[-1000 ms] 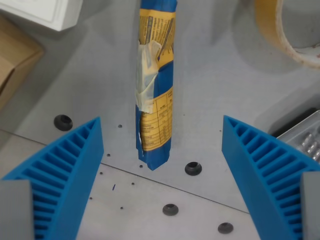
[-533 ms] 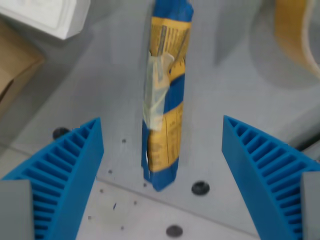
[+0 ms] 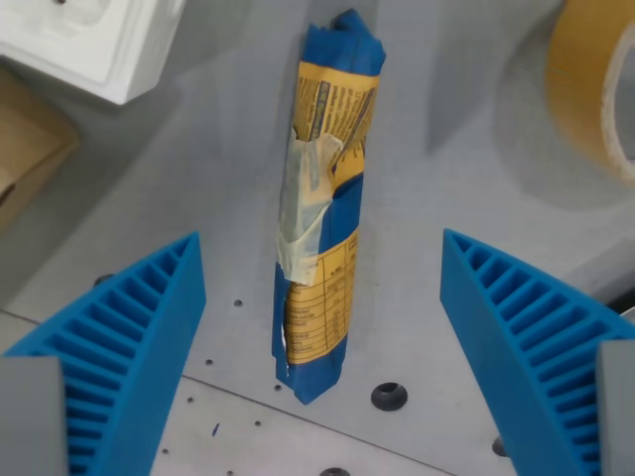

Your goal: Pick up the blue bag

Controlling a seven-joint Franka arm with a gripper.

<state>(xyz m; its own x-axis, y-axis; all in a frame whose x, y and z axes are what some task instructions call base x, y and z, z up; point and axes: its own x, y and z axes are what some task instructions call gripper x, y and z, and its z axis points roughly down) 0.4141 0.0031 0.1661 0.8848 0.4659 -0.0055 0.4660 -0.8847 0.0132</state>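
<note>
One blue bag [image 3: 322, 213] lying between the jaws, rolled into a long narrow bundle, running away from the camera up the middle of the wrist view. Showing a yellow printed label along its length and a strip of pale tape [image 3: 306, 203] wrapped around its middle. Resting on the grey counter [image 3: 446, 198], near end pointing toward the gap between the two fingers, far end reaching well beyond them. Touching neither finger.

Standing wide open, the jaws [image 3: 322, 357]: blue ribbed fingers [image 3: 124, 347] low at the wrist view's left and right, clear space showing on both sides of the bag.

Sitting just past the near end of the bag, toward the wrist view's right, a dark round hole [image 3: 389, 397] in the counter, with small dots scattered nearby and a seam crossing the surface there.

Lying beyond the finger on the wrist view's left, a white box-like object [image 3: 94, 40] at the upper corner, and below it a piece of brown cardboard [image 3: 25, 159] at the edge. Appearing beyond the finger on the wrist view's right, part of a yellowish tape roll [image 3: 590, 79], cut off by the frame.
</note>
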